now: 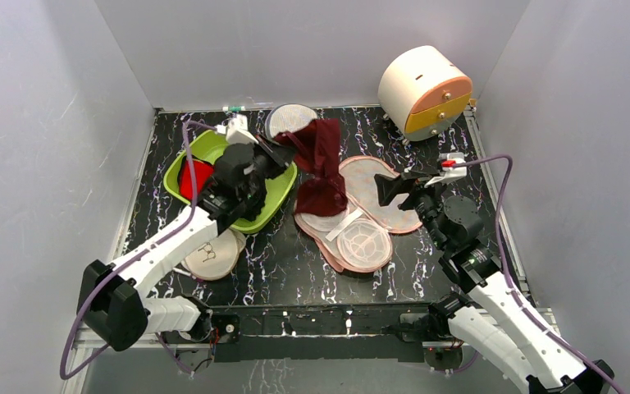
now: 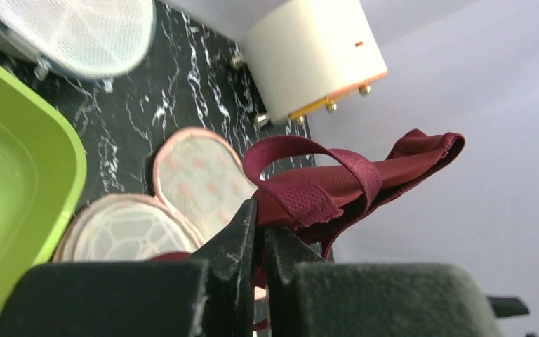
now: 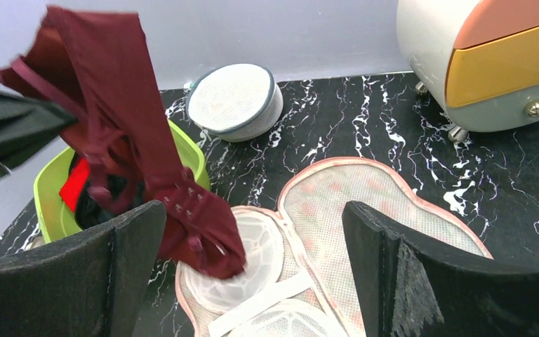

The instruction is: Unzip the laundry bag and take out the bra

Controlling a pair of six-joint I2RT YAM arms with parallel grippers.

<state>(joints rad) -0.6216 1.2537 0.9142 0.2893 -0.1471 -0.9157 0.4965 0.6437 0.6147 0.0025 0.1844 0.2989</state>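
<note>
Tight mid-table, open near you
The hanging bra (image 1: 320,168) fills the gap between the green tub (image 1: 205,148) and the laundry bag (image 1: 365,176); the drawer unit (image 1: 422,82) blocks the far right corner; you can pass over bare table (image 1: 279,267) near the bases.

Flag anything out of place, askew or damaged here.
Nothing damaged or spilled. The bra hangs from the shut left gripper, its lower end in the air above the laundry bag, which lies splayed open.

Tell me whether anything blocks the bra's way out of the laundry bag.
Nothing visible does. The laundry bag lies unzipped and spread flat. The left gripper, shut on the bra, holds it up, with the lower end hanging free above the bag. The open right gripper hovers apart from the bra.
</note>
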